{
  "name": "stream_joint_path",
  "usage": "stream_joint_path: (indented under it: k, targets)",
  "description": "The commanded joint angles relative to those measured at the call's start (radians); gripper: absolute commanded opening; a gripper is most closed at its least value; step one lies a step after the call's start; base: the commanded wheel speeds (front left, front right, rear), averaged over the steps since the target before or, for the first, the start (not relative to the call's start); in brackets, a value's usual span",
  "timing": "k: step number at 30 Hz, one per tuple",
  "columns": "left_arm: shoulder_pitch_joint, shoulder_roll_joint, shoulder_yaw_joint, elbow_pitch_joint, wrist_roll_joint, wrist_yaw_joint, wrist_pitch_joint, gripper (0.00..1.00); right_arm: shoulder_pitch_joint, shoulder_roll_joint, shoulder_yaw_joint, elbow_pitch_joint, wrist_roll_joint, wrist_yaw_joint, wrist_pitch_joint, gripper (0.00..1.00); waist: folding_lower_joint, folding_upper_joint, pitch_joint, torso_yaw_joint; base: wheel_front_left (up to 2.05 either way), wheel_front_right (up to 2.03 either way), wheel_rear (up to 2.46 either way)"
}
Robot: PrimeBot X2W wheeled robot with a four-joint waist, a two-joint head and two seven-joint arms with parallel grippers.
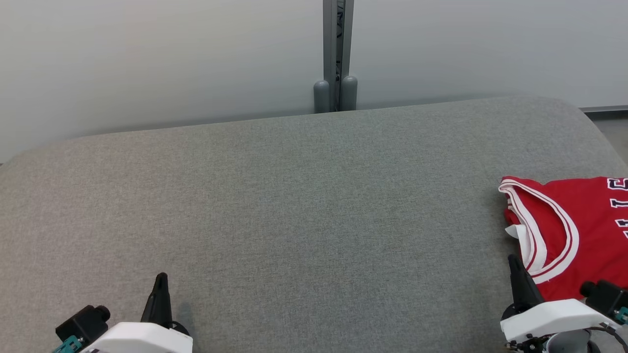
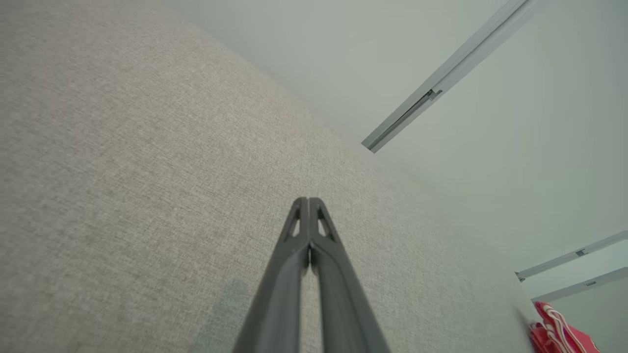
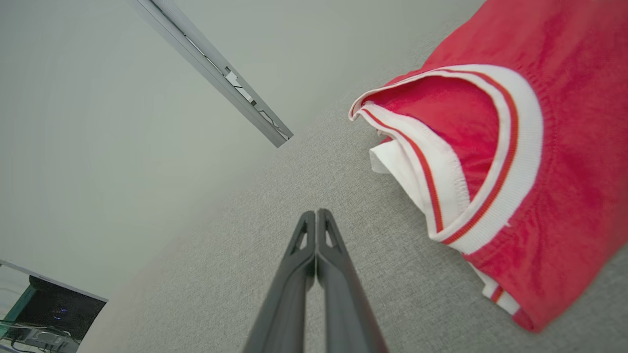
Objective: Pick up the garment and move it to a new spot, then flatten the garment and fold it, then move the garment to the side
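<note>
While both arms sit low in the head view, the left pincer [image 1: 161, 284] at the lower left and the right pincer [image 1: 515, 262] at the lower right each show as one dark spike. Their fingers are pressed together and hold nothing above the grey counter [image 1: 294, 196]. The garment [image 1: 579, 220] lies at the right edge of the frame, just beside the right pincer's tip. Its dark print [image 1: 619, 196] is cut off by the border, so its full outline cannot be made out. In the left wrist view the left pincer [image 2: 308, 202] points over bare counter [image 2: 122, 171], and the garment [image 2: 559, 336] is a red scrap in the lower right corner, well apart. In the right wrist view the right pincer [image 3: 316, 214] is likewise closed and empty. The garment [image 3: 564, 147] spreads over the upper right, near the tip but not touching. Its striped trim [image 3: 520, 162] gapes open, and a white tab [image 3: 387, 164] pokes out beneath; label or sleeve, I cannot tell. This fits a shirt waiting to be lifted as well as one already folded and set aside. Either way, I judge the right arm should move carefully, since that loose trim could snag and drag the cloth.
</note>
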Motion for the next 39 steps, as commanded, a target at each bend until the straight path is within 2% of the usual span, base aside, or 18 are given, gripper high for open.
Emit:
stream_joint_path:
  k: [1,21,39]
  targets:
    - [-0.032,0.007,0.009,-0.019,-0.031,-0.01,0.007,0.0,-0.015,-0.009,-0.009,-0.023,0.03,0.0,0.007,0.0,0.0,-0.0001,0.0,0.001,0.0,0.0,0.0]
    - [-0.052,0.01,0.047,-0.046,-0.274,-0.049,0.073,0.0,-0.014,-0.011,-0.042,-0.071,0.283,0.001,0.075,0.0,0.0,-0.0001,-0.004,0.016,0.0,0.0,0.0]
    - [-0.068,0.012,0.075,-0.066,-0.447,-0.078,0.121,0.0,-0.013,-0.012,-0.065,-0.106,0.462,0.001,0.122,0.0,0.0,-0.0001,-0.006,0.029,0.0,0.0,0.0]
